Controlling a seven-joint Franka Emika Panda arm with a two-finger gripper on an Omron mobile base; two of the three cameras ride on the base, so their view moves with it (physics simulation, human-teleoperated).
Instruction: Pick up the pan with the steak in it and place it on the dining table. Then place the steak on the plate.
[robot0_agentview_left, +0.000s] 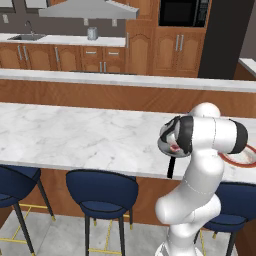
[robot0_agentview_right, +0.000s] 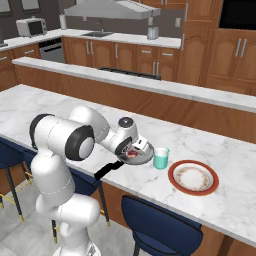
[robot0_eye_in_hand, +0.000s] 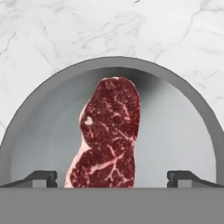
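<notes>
One marbled steak (robot0_eye_in_hand: 107, 135) in round grey pan (robot0_eye_in_hand: 183, 127)

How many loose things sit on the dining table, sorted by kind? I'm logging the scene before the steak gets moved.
Pan: 1
Steak, lying in the pan: 1
Teal cup: 1
Red-rimmed plate: 1
Total: 4 things on the dining table
</notes>
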